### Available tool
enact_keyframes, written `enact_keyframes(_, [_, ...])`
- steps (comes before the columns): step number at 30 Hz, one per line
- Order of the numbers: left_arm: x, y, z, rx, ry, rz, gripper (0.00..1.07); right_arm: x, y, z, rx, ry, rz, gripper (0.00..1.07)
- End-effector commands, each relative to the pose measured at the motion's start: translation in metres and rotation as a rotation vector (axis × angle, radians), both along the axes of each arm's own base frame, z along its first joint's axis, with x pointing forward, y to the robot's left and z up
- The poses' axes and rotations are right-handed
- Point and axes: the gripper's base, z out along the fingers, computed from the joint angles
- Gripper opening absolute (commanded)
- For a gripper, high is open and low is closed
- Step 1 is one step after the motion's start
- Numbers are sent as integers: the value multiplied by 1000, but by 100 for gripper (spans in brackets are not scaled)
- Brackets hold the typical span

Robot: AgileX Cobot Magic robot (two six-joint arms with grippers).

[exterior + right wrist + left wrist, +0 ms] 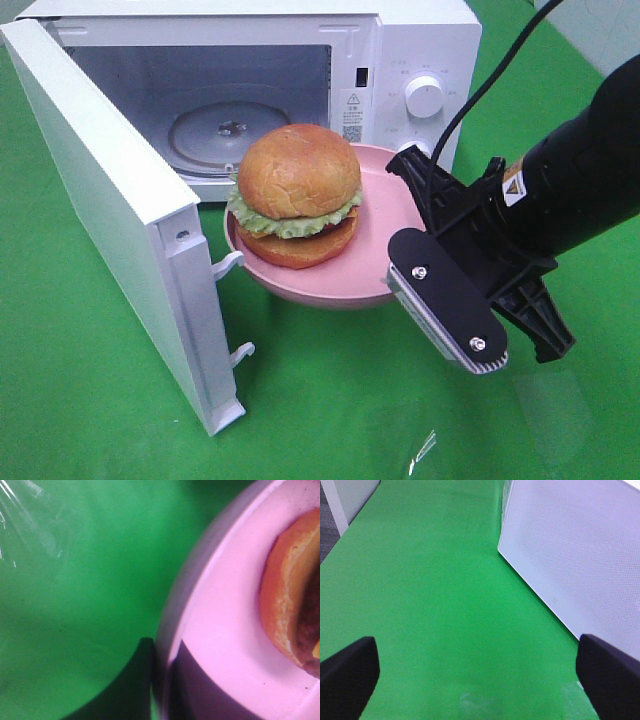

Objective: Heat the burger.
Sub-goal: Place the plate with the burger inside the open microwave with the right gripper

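**Burger on its plate, at the mouth of the open microwave**

The right gripper [408, 210] pinches the right rim of the pink plate [385, 250]. The burger [298, 195] sits on it at mid-frame. The turntable [225, 130] of the microwave [420, 60] lies just behind, toward the upper left, and the open door [100, 200] stands just beside the plate's left edge. The left gripper [480, 680] is spread and empty over green cloth outside the door, so the right arm is nearer.

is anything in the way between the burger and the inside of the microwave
Nothing visible. The door is swung wide open, the microwave holds only its bare glass turntable, and the burger sits on the pink plate right in front of the opening, the right gripper clamped on the plate's rim.
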Motion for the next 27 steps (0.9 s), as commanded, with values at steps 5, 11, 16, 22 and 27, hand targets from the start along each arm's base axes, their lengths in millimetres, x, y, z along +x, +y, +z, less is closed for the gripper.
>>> enact_keyframes(5, [-2, 0, 2, 4, -34, 3, 101, 17, 12, 9, 58, -66, -3, 0])
enact_keyframes(11, [-2, 0, 2, 4, -34, 3, 101, 31, 23, 5, 55, -63, -3, 0])
enact_keyframes(16, [-2, 0, 2, 4, -34, 3, 101, 38, 29, 3, 61, -64, -5, 0])
enact_keyframes(22, [-2, 0, 2, 4, -34, 3, 101, 47, 54, -2, 69, -68, 36, 0])
enact_keyframes(27, [-2, 0, 2, 4, -34, 3, 101, 54, 60, -3, 71, -69, 35, 0])
